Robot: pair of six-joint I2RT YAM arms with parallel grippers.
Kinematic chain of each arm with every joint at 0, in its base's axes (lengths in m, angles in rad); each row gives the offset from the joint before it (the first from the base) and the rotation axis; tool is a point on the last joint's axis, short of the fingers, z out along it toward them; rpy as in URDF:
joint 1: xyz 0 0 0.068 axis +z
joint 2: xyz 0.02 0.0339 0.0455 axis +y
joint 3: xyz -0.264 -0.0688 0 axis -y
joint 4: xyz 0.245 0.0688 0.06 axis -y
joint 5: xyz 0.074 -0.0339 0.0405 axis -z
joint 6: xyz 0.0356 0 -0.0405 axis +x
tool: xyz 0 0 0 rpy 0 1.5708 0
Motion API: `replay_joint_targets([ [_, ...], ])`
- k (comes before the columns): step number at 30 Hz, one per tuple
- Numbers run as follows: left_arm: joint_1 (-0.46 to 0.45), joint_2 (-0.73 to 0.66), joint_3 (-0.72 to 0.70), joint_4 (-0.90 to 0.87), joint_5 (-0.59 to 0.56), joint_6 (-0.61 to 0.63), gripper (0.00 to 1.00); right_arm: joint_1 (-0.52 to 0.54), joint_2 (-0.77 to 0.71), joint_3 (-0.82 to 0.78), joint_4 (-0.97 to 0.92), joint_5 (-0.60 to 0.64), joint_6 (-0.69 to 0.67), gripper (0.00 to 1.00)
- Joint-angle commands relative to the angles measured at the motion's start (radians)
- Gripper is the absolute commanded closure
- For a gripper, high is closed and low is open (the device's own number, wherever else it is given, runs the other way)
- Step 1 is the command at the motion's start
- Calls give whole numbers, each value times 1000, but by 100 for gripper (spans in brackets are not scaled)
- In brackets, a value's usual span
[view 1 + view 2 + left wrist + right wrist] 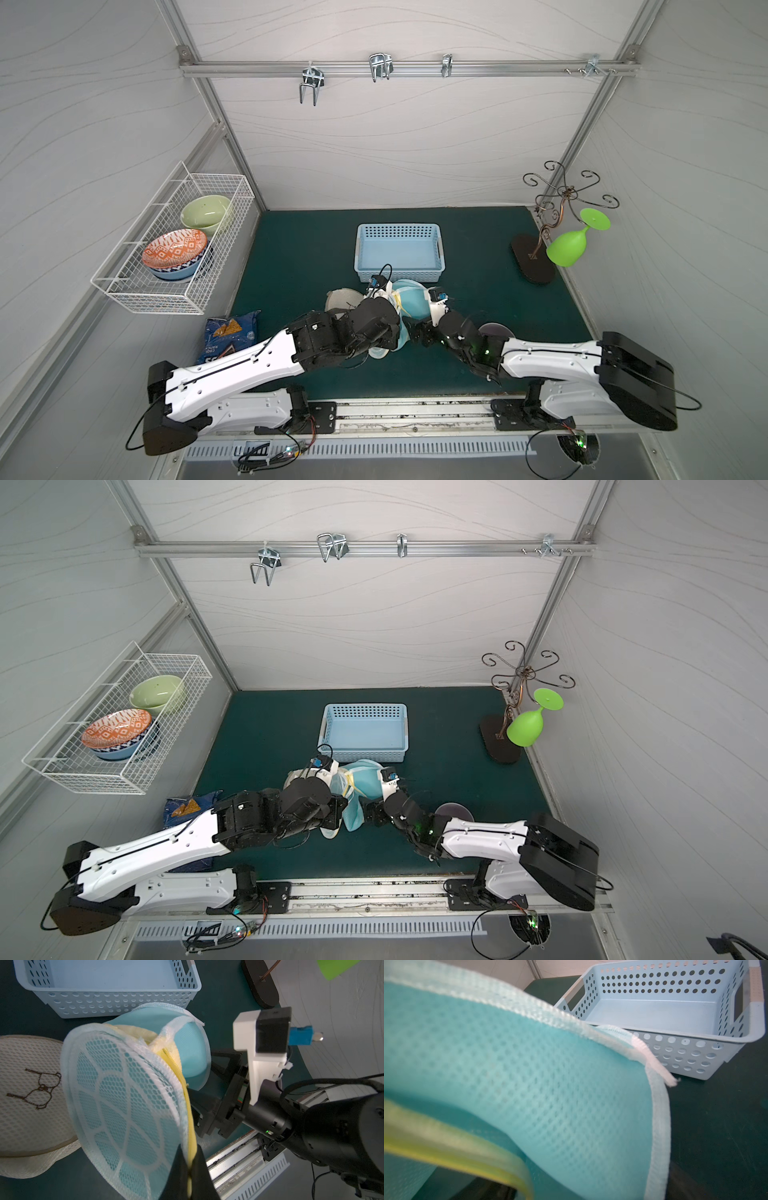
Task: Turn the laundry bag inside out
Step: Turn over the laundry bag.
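Laundry bag [409, 301] pinched on edge, just in front of the blue basket [399, 226].
In both top views it sits between the arms. Left wrist view: left end effector [190, 1159] clamped on its yellow zip rim; right end effector [207, 1091], fingers apart, just beside the teal wall. Right wrist view: that wall fills the foreground, with the basket beyond.

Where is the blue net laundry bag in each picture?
Top view: laundry bag in the middle, just in front of the basket.
Top view: same spot, in front of the basket.
Left wrist: bag fills the middle; basket behind.
Right wrist: bag very close, blurry; basket behind.
Shared landmark: the light blue basket.
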Motion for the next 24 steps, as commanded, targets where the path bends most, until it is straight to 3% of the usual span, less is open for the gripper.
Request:
replay_joint_targets([
  [1,2,-20,54,-6,-49,12,100,-25,16,62,-63,-30,-23,30],
  [5,138,-108,13,-87,6,66,100,-85,-63,116,-233,-196,-77,81],
  [7,202,-142,-6,-89,33,123,100,-118,-104,152,-351,-283,-102,97],
  [8,211,-138,2,-114,8,150,100,-141,-124,170,-408,-356,-118,100],
  [11,212,-91,12,-146,-58,235,100,-194,-150,269,-606,-533,-179,100],
  [15,235,-47,-36,-90,-60,284,97,-256,-120,433,-822,-756,-220,100],
  [17,263,-72,-71,-11,-30,306,75,-291,-91,496,-909,-871,-215,100],
  [20,302,-134,-81,38,65,344,52,-307,-90,517,-946,-881,-182,100],
  [24,300,-262,-77,20,114,432,47,-329,-65,555,-1008,-909,-184,100],
])
